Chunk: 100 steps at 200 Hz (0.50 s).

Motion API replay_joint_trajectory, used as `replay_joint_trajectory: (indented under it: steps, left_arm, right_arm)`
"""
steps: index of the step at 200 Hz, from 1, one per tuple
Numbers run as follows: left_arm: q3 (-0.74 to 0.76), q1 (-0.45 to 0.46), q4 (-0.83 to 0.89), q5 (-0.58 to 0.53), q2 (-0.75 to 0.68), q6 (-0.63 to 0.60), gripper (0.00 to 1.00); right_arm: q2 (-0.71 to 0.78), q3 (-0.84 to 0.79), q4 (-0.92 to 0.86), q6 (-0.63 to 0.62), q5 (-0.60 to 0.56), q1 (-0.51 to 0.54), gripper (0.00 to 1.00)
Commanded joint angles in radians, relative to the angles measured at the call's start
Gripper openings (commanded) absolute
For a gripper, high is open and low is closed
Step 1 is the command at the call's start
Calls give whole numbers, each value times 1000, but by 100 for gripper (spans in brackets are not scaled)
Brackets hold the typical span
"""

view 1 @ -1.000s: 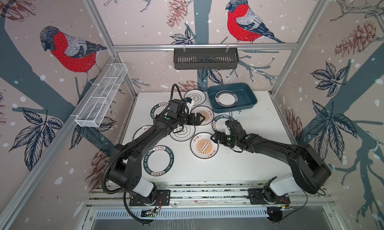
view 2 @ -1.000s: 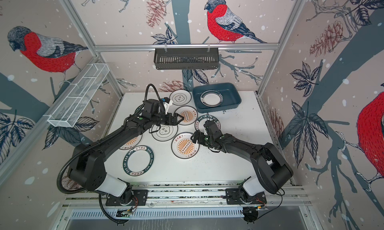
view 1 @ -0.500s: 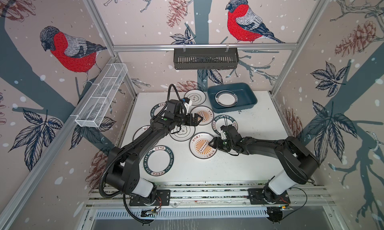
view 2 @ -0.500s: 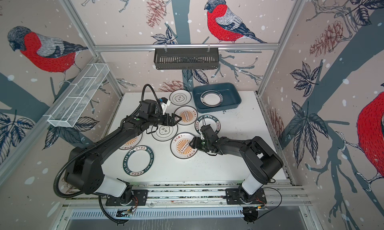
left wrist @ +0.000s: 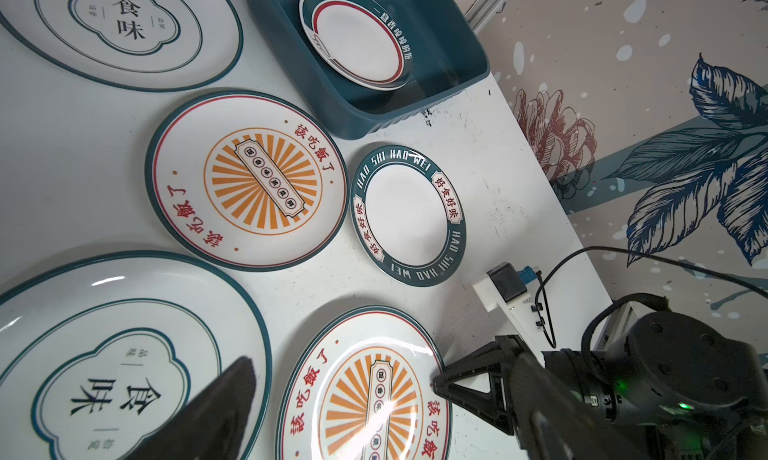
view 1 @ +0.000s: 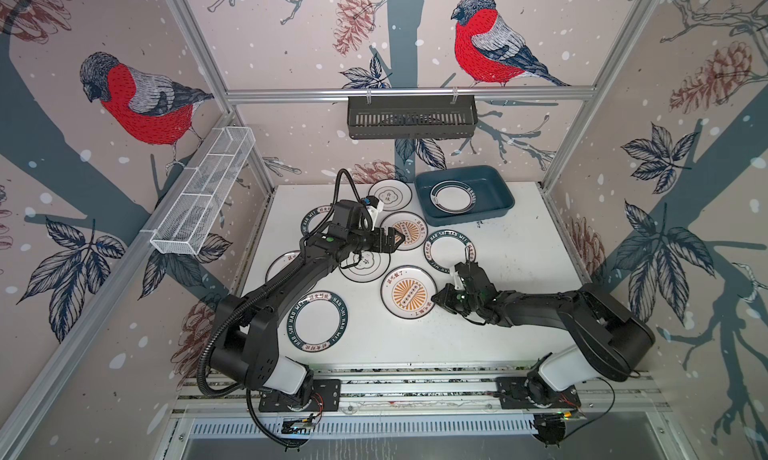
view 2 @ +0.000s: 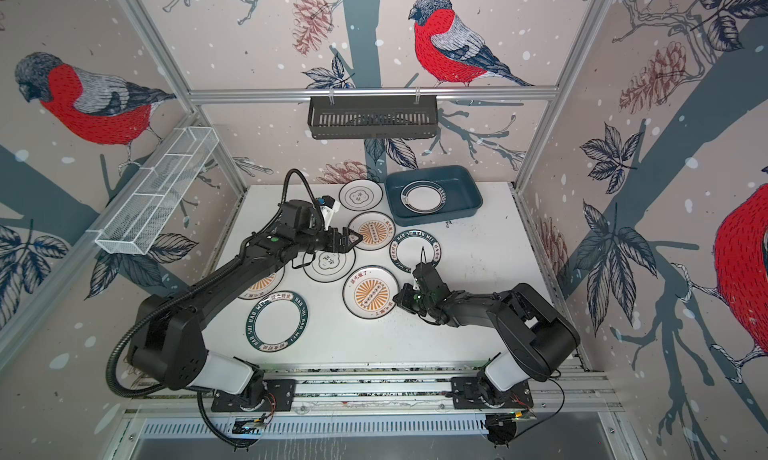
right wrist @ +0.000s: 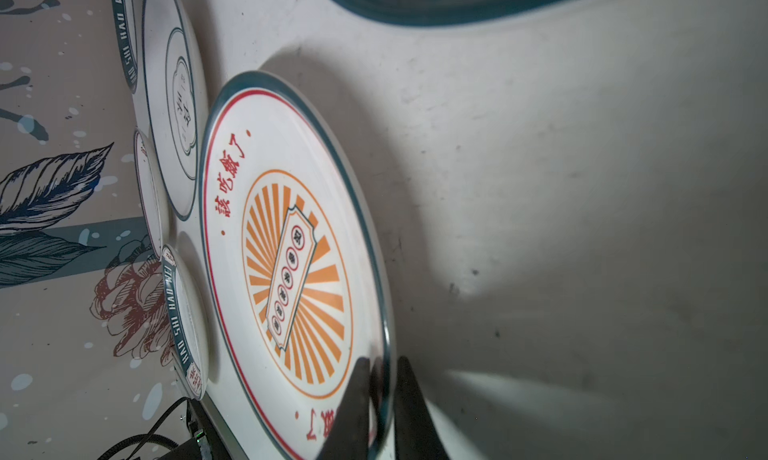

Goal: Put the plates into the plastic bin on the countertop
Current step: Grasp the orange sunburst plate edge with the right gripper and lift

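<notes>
Right gripper [right wrist: 382,366] is clenched on the rim of a sunburst plate [view 1: 408,291] lying mid-tabletop [view 1: 519,271], likely to lift it; left gripper [view 1: 397,238] hangs released above another; bin [view 1: 494,188] at the far edge holds one plate [view 1: 452,196].

Plastic bin [view 1: 493,191] at back right of countertop [view 1: 519,279], 1 plate [view 1: 453,197] in it; 8 plates [view 1: 318,321] spread left of and before it; slotted basket [view 1: 411,117] on wall [view 1: 307,142] behind
</notes>
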<state>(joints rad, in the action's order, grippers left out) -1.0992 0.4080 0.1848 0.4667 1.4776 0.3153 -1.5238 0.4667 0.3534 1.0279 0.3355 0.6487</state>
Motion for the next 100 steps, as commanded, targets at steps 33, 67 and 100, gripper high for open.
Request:
replay_joint_trajectory:
  steps: [33, 67, 100]
  left_arm:
    - [22, -3, -19, -7, -25, 15, 96]
    - [31, -3, -28, -11, -33, 24, 96]
    - [19, -3, -37, -1, -28, 37, 96]
  right_arm:
    - [-24, 2, 39, 15, 17, -4, 7]
    - [-1, -2, 29, 15, 13, -14, 3]
    - [82, 12, -38, 14, -11, -34, 3]
